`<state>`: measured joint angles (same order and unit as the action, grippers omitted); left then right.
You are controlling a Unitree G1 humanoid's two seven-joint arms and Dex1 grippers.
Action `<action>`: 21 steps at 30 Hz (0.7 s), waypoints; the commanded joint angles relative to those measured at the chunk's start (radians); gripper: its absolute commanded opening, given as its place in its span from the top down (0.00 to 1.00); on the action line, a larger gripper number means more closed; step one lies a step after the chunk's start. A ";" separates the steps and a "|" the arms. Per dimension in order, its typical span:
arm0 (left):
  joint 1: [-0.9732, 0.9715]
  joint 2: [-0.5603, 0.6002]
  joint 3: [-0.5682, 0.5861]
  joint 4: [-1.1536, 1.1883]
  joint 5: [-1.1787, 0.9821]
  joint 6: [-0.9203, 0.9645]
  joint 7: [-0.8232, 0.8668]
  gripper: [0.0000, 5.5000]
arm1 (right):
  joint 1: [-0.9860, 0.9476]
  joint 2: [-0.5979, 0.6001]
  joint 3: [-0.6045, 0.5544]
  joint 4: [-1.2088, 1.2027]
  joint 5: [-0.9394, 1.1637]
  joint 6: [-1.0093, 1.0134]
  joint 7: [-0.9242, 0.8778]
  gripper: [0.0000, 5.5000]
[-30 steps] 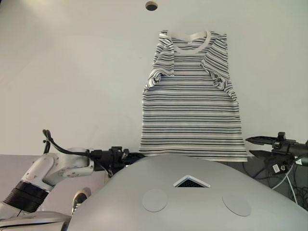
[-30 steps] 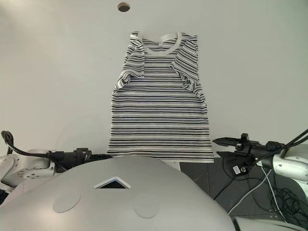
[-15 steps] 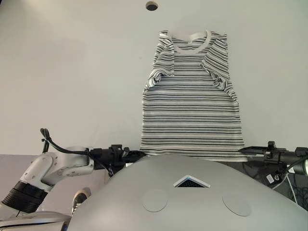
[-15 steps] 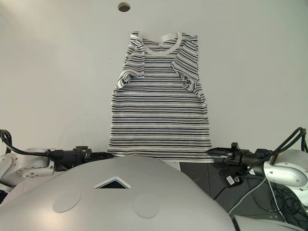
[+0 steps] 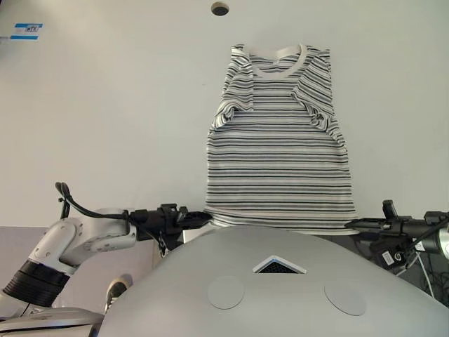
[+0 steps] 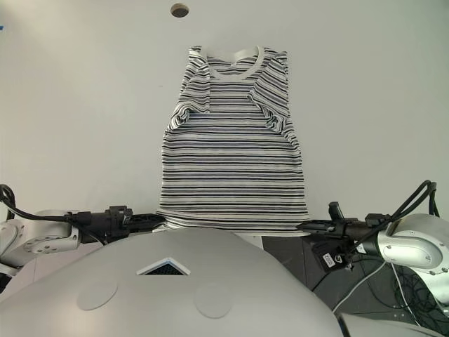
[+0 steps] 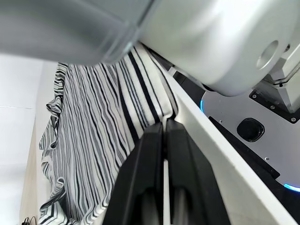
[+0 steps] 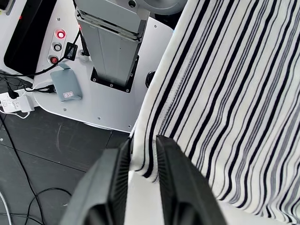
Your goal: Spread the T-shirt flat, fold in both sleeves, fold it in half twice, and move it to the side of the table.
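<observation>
T-shirt [image 5: 279, 140], striped in dark and pale bands, lying flat on the white desk [image 5: 105, 105] with its pale collar [image 5: 279, 60] at the far end and its hem [image 5: 280, 219] at the near edge of the desk; both sleeves are turned in over the chest, the one on the robot's left [image 5: 235, 97] and the one on its right [image 5: 320, 111] each showing a rumpled fold line; left tool [image 5: 203, 217] slanting down at the near left corner of the hem, its two black fingers [image 7: 150, 140] drawn together to a thin slit with the corner of the striped cloth at their tips, apparently pinched; right tool [image 5: 353, 225] pointing steeply down at the near right corner of the hem, its fingers [image 8: 166, 154] closed to a narrow gap on either side of the stitched hem edge, which passes between them; a small dark round hole [image 5: 220, 8] in the desk lies beyond the collar, towards the left, apart from the shirt; a blue label [image 5: 27, 31] sits at the far left of the desk; dark floor with cables [image 6: 414, 295] shows below the desk edge on the right.
</observation>
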<state>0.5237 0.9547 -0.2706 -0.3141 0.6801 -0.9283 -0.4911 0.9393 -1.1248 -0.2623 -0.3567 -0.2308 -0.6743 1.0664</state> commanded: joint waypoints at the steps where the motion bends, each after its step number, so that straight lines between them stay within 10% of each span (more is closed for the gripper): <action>1: -0.014 0.005 0.000 0.011 0.008 0.003 0.000 1.00 | 0.002 -0.003 0.003 0.006 0.008 0.012 0.004 0.98; 12: -0.050 0.030 0.006 -0.013 -0.095 0.030 -0.037 1.00 | 0.013 0.011 -0.019 0.000 0.108 0.044 0.007 1.00; 21: 0.016 0.186 0.084 -0.157 -0.667 0.270 -0.208 1.00 | 0.027 0.081 -0.171 -0.025 0.394 -0.021 0.021 1.00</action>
<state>0.5118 1.1056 -0.2049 -0.4632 0.0888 -0.6837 -0.6641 0.9574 -1.0542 -0.4020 -0.3673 0.1180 -0.6797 1.0776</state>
